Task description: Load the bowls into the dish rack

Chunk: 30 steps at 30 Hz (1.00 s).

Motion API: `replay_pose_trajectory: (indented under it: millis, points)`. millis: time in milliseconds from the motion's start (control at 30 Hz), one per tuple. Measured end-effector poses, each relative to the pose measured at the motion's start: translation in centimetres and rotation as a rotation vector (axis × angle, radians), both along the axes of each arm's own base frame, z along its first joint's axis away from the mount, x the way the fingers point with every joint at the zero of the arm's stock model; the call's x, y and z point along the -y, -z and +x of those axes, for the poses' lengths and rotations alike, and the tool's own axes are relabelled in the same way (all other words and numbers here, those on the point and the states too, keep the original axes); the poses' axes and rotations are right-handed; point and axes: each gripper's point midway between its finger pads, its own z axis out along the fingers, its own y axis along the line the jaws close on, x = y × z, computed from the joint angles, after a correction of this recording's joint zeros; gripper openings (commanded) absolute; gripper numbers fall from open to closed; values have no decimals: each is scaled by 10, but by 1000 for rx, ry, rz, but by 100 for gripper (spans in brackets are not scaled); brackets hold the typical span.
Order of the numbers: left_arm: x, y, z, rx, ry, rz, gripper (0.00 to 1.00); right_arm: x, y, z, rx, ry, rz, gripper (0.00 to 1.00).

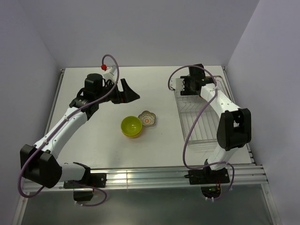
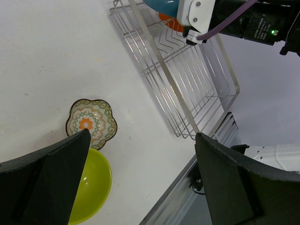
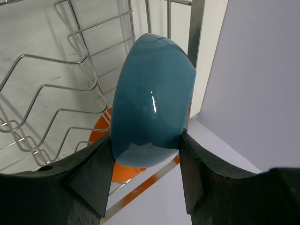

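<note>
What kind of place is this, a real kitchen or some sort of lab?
Most likely a robot test bench, not a kitchen: a plain white table boxed in by blank wall panels, left arm and right arm bolted to a metal rail, and a dish rack with no sink in view.

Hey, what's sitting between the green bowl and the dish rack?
Only the floral dish, right beside the green bowl; from there to the dish rack the table is bare, shown in the top view.
</note>
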Motion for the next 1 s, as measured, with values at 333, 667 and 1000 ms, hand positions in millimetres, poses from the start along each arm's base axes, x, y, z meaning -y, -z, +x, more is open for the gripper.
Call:
replay_pose_trajectory:
  millis: [333, 667, 1000]
  points:
    - [0, 3, 5, -4, 13, 10, 99, 3, 16, -1, -25, 9, -30, 0]
    - [-2, 5, 3, -20, 16, 16, 99, 4, 35, -2, -38, 25, -50, 0]
    - [-2, 6, 2, -29, 20, 16, 99, 6, 42, -4, -51, 36, -60, 28]
